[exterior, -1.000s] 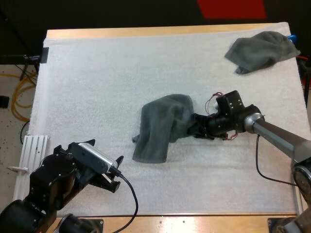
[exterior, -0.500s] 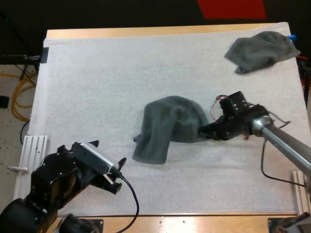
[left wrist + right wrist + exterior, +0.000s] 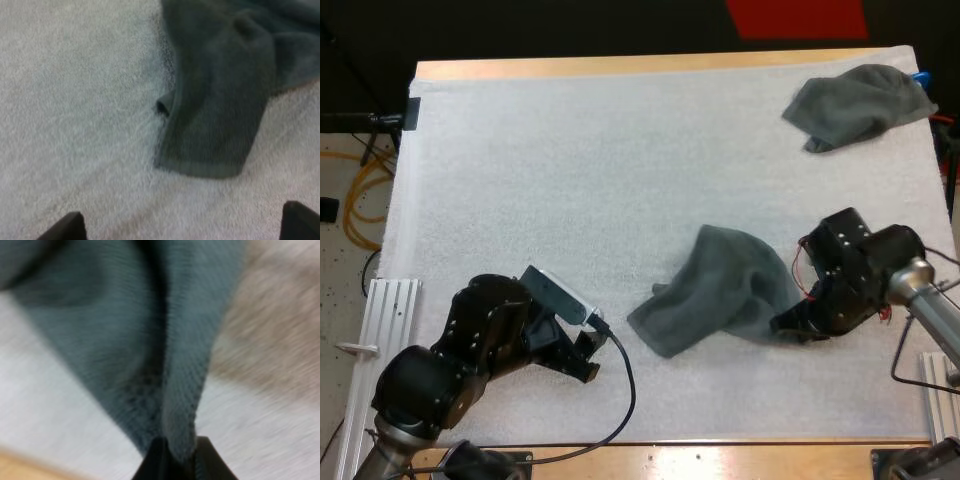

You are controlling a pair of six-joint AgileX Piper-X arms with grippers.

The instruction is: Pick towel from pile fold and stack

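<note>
Right gripper point(image 3: 788, 325) pinches the unfolded dark grey-green crumpled towel point(image 3: 720, 300), lower centre; left gripper point(image 3: 588, 352), jaws apart, sits near; second such towel point(image 3: 855, 105), upper right, awaits; nothing stacked

A white mat point(image 3: 540, 180) covers the wooden table point(image 3: 620, 66), bearing one near towel point(image 3: 720, 295), one far-corner towel point(image 3: 855, 105).

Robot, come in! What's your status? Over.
Right gripper shut on the towel, pinching its edge. Left gripper open, facing the towel's free end. Second towel crumpled at far right, well clear. Over.
</note>
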